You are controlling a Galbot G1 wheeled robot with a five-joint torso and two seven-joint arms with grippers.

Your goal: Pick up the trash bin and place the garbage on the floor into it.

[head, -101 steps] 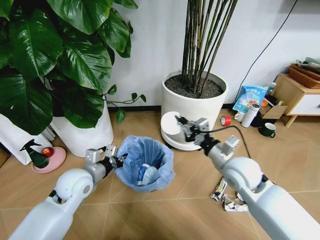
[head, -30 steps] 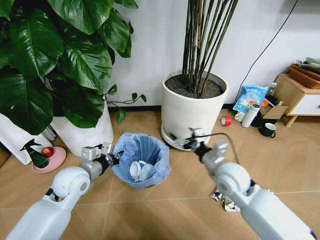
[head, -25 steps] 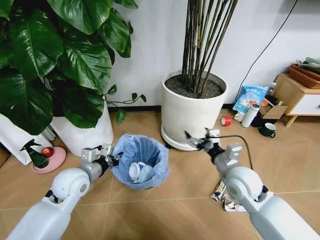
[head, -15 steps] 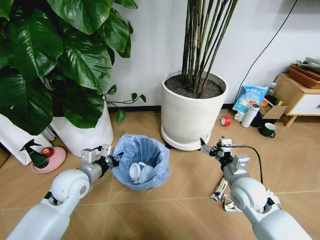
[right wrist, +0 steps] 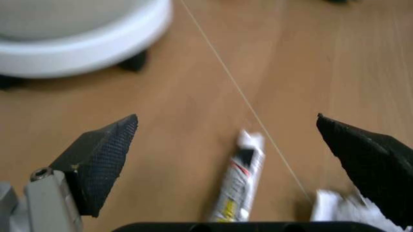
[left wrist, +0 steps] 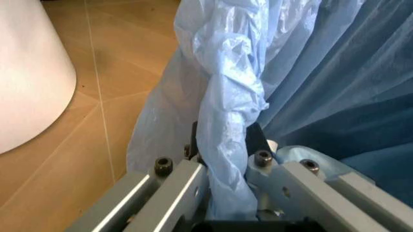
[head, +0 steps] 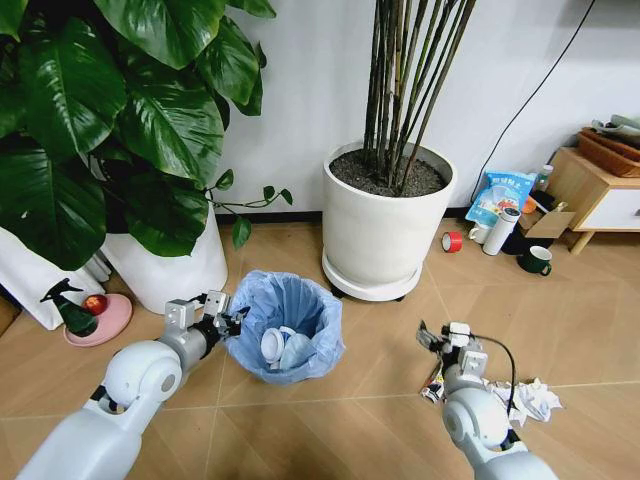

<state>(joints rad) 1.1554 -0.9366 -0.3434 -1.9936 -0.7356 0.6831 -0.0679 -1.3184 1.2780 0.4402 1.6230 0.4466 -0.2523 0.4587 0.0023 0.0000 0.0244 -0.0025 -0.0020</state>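
Observation:
The trash bin (head: 285, 338), black with a crinkled light-blue bag, stands on the chevron wood floor (head: 370, 340). My left gripper (head: 222, 318) is shut on its near-left rim; the left wrist view shows the gripper (left wrist: 223, 140) pinching a fold of the bag (left wrist: 310, 72). A white disc and a white-blue bottle (head: 280, 346) lie inside. My right gripper (head: 440, 336) hangs open low over the floor, right of the bin. In the right wrist view this gripper (right wrist: 226, 118) has a small printed tube (right wrist: 239, 181) just beyond its spread fingers. Crumpled white paper (head: 532, 400) lies farther right.
A big white plant pot (head: 385, 235) on a wheeled base (right wrist: 77, 34) stands behind the bin, and another pot (head: 175, 270) stands at left. A green spray bottle (head: 65, 308) and pink dish (head: 105, 320) sit far left. A snack bag (head: 498, 195), tape roll (head: 452, 241), mug (head: 537, 261) and wooden cabinet (head: 590, 190) sit at right.
My right gripper let a white disc go into the bin, then swung right and down toward the floor by the tube. The left gripper kept its hold.

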